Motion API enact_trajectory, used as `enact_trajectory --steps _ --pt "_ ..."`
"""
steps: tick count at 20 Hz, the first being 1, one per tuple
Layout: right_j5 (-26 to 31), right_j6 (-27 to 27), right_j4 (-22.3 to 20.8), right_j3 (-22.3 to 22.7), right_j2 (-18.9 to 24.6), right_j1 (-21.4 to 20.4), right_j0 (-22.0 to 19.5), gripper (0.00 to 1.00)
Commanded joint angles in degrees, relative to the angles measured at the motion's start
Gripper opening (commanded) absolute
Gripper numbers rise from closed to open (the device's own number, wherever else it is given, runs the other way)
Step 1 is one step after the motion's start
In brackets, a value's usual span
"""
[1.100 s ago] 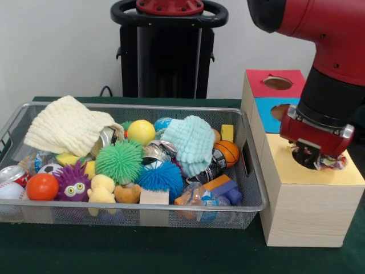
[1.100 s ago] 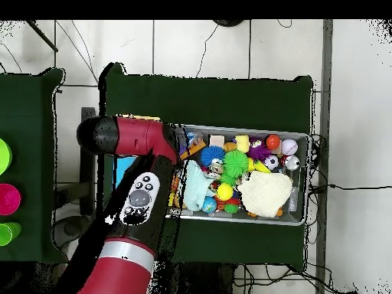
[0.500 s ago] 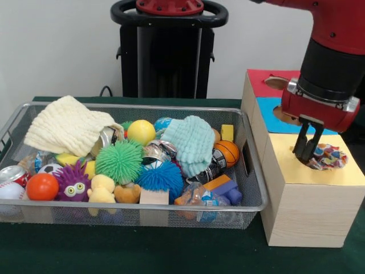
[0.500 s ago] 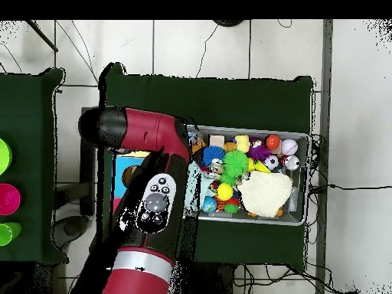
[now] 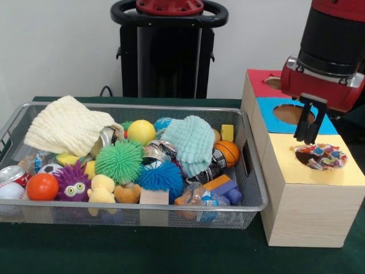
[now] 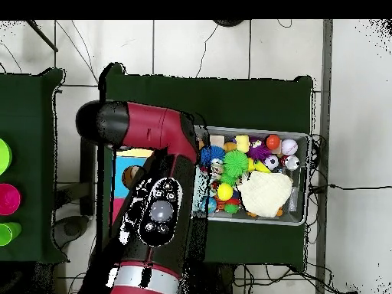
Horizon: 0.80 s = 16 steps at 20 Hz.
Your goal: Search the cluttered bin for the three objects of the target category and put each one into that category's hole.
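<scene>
Candy bag (image 5: 320, 155) lies flat in yellow hole, hand (image 5: 308, 123) above

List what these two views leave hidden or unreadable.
- Box: in the overhead view the arm covers most of it.
- Red hole: front view, partly behind the gripper.
- Yellow hole: a colourful wrapper fills it; nothing below shows.
- Bin: the cloths and top toys hide what lies underneath.
</scene>
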Motion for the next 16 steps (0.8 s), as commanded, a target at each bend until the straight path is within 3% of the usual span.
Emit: enact_trajectory --steps 1,9,16 --pt "7.0 2.3 -2.4 4.0 5.2 -2.3 -0.5 0.0" --pt "7.4 5.9 -1.5 3.7 5.2 -2.9 1.3 0.0" --pt "3.8 9.8 -0.7 2.6 4.9 0.2 3.2 0.0"
